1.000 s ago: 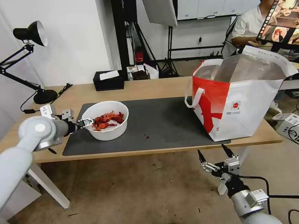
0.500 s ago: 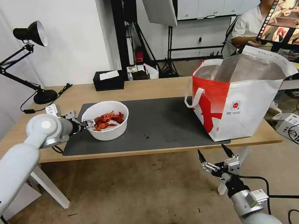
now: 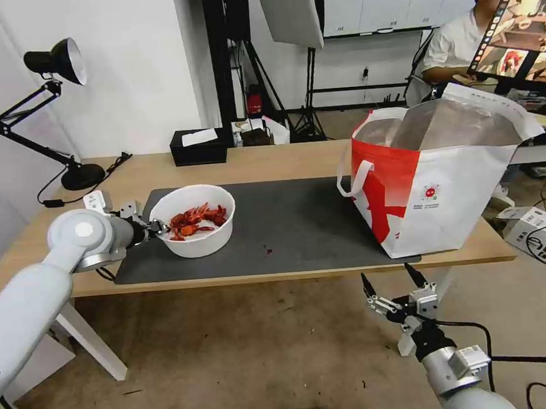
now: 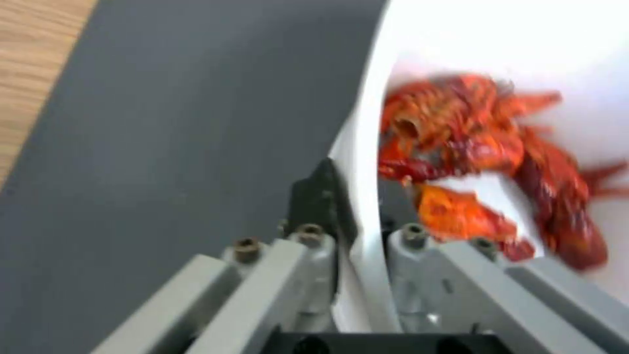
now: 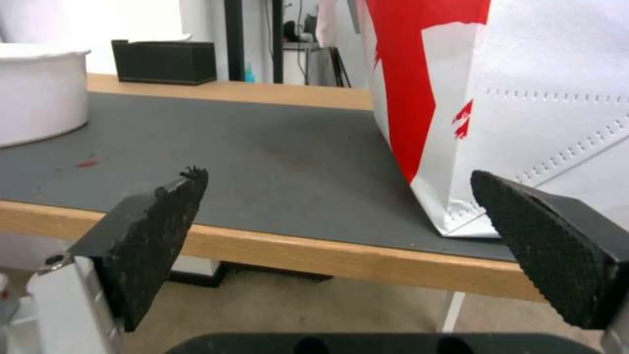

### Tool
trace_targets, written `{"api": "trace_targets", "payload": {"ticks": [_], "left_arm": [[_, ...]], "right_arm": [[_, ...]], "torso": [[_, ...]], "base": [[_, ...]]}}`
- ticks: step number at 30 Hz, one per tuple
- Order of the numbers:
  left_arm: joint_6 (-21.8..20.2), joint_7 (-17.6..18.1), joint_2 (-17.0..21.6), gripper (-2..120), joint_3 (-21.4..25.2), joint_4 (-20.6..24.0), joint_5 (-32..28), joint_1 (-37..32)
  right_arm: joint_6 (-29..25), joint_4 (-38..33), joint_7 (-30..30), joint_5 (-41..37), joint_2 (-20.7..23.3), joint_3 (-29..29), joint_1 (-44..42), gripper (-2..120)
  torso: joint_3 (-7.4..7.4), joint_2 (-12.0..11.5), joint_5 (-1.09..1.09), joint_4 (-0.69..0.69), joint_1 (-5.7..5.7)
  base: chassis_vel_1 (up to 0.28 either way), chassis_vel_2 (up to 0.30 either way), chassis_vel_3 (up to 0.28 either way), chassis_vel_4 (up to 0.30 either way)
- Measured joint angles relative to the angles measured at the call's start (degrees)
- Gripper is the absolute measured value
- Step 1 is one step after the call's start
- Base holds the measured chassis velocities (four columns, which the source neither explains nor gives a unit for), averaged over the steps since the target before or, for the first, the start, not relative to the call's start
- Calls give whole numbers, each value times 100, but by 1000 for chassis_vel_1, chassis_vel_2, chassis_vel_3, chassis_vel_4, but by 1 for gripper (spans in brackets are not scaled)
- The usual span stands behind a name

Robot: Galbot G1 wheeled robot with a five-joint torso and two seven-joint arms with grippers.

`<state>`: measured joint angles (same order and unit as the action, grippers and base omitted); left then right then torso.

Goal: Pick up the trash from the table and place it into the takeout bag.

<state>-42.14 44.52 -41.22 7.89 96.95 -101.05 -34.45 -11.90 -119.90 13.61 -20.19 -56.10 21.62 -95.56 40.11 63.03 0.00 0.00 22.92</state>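
Since a second earlier my left gripper had lowered a little and closed on the bowl's left rim, while bowl, bag and right arm stayed put. In the left wrist view the fingers straddled the white wall, one outside and one inside, closed on the rim. The bowl sat on the mat towards the table's left end, upright, mouth up; being round it had no long axis to speak of, and the red shells lay heaped in its middle. The bag stood at the right end of the mat, mouth open upward, foil lining showing. I judged the task partly done: no other trash lay on the table, only the bowl was left, gripped but not yet lifted. My right gripper was held in front of the table's front edge near the bag, jaws spread wide.
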Motion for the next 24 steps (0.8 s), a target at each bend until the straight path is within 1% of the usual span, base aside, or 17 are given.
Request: {"api": "trace_targets", "payload": {"ticks": [1, 2, 4, 9, 10, 12, 13, 16, 17, 19, 21, 22, 24], "left_arm": [[0, 0, 0, 5, 0, 0, 0, 0], [0, -47, -10, 1, 36, 32, -10, -24], [0, -105, -31, 0, 110, 138, -30, -61], [0, -117, -74, 0, 130, 296, -36, 15], [8, -117, -88, 0, 110, 350, -44, 91], [99, -115, -157, 0, -43, 495, -110, 486], [99, -115, -157, 0, -43, 495, -110, 486], [211, -114, -279, 0, -269, 572, -210, 1050], [211, -114, -279, 0, -269, 572, -210, 1050], [324, -109, -522, 0, -673, 577, -356, 1806], [426, -97, -766, 0, -1087, 539, -492, 2326], [426, -97, -766, 0, -1087, 539, -492, 2326], [500, -65, -1003, 0, -1501, 478, -590, 2819]], "right_arm": [[0, 0, 0, 0, 0, 0, 0, 100], [0, 0, 0, 0, 0, 0, 0, 100], [0, 0, 0, 0, 0, 0, 0, 100], [0, 0, 0, 0, 0, 0, 0, 100], [0, 0, 0, 0, 0, 0, 0, 100], [0, 0, 0, 0, 0, 0, 0, 100], [0, 0, 0, 0, 0, 0, 0, 100], [0, 0, 0, 0, 0, 0, 0, 100], [0, 0, 0, 0, 0, 0, 0, 100], [0, 0, 0, 0, 0, 0, 0, 100], [0, 0, 0, 0, 1, 0, 0, 100], [0, 0, 0, 0, 1, 0, 0, 100], [0, 0, 0, 0, 0, 0, 0, 100]], "torso": [[0, 0, 0, 0, 0], [0, 0, 0, 0, 0], [0, 0, 0, 1, 0], [0, 0, -1, 1, 0], [0, 0, -1, 1, 0], [0, 0, 0, 1, -1], [0, 0, 0, 1, -1], [0, 0, 1, 0, -1], [0, 0, 1, 0, -1], [0, 0, 2, 0, 0], [0, 0, 1, 0, 0], [0, 0, 1, 0, 0], [0, 0, 3, -1, 0]], "base": [[0, 0, 0, 0], [0, 0, 0, 0], [0, 0, 0, 0], [0, 0, 0, 0], [0, 0, 0, 0], [0, 0, 0, 0], [0, 0, 0, 0], [0, 0, 0, 0], [0, 0, 0, 0], [0, 0, 0, 0], [0, 0, 0, 0], [0, 0, 0, 0], [0, 0, 0, 0]]}}
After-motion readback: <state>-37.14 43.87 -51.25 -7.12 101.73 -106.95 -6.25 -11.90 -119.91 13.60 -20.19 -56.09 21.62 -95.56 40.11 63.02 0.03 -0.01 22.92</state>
